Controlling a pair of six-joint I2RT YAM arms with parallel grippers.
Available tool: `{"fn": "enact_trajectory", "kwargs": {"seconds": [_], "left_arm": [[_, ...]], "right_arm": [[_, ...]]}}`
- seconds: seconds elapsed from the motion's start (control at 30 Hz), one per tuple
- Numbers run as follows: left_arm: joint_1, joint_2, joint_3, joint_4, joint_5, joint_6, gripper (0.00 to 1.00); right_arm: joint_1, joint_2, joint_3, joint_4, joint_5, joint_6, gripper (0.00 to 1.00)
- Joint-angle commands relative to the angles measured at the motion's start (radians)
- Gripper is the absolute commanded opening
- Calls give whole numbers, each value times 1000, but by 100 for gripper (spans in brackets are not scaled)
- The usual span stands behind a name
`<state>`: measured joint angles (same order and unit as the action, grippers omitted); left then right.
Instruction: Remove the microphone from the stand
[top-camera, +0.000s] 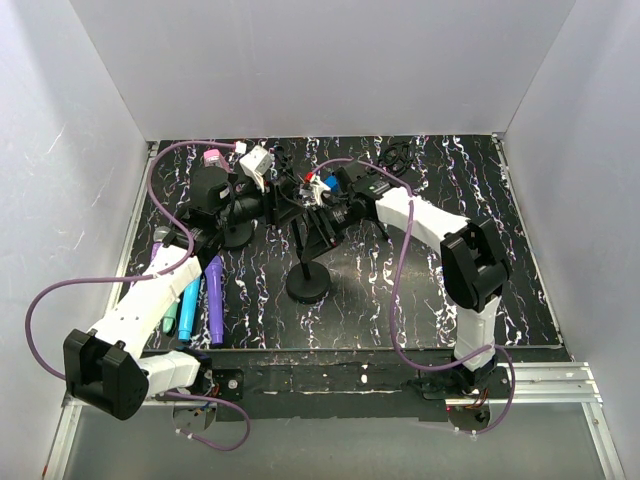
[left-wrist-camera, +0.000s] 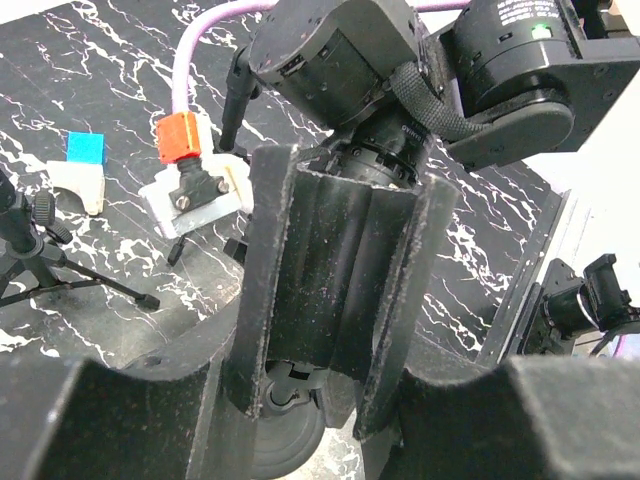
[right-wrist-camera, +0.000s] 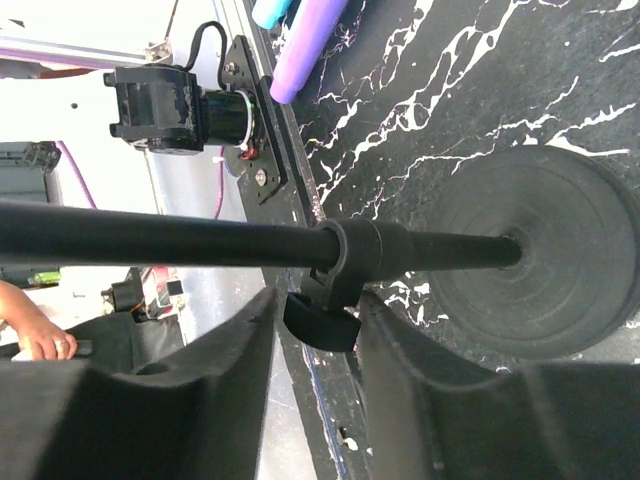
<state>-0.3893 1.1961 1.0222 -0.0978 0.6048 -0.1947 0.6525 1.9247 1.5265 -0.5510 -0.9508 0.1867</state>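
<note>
- Left gripper (left-wrist-camera: 310, 378) is clamped on a ribbed black body at the top of the stand, judged to be the microphone (left-wrist-camera: 335, 270) seated in its clip, mid-table towards the far side
- Right gripper (right-wrist-camera: 318, 300): the fingers flank the collar (right-wrist-camera: 362, 250) on the stand pole (right-wrist-camera: 150, 238); whether the pads press on it cannot be told
- Confirm a firm hold on the pole before any pull; otherwise the base (top-camera: 308, 288) is likely to tip or slide
- Draw the microphone out along its own axis, judged to run leftwards, not sideways against the clip walls
- Pull slowly and steer clear of the right wrist, which sits just beside the left fingers
</note>
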Motion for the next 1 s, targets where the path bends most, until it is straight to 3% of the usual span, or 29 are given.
{"fn": "enact_trajectory", "kwargs": {"seconds": [0.0,0.03,0.1,0.37,0.53,0.6,0.7,0.8,0.97], "left_arm": [[-3,-40,32,1,-26,-9,0],[-3,-41,35,-2,-33,-9,0],[-3,-38,39,0,-43,-11,0],[10,-6,81,26,-134,-127,0],[20,48,127,-57,-313,-311,0],[21,57,125,-68,-309,-341,0],[21,68,121,-66,-289,-362,0],[21,76,118,-63,-289,-374,0],[20,91,105,-43,-300,-382,0]], "right_arm": [[13,4,60,-3,-20,-6,37],[13,-1,57,-4,-10,-9,29],[15,-24,41,-3,59,-13,2],[42,-211,-66,109,515,-266,1],[82,-318,-219,429,740,-427,1],[108,-340,-267,541,809,-525,1],[163,-362,-365,754,849,-779,1],[188,-374,-449,887,781,-1089,1],[188,-383,-543,1075,704,-1387,1]]}}
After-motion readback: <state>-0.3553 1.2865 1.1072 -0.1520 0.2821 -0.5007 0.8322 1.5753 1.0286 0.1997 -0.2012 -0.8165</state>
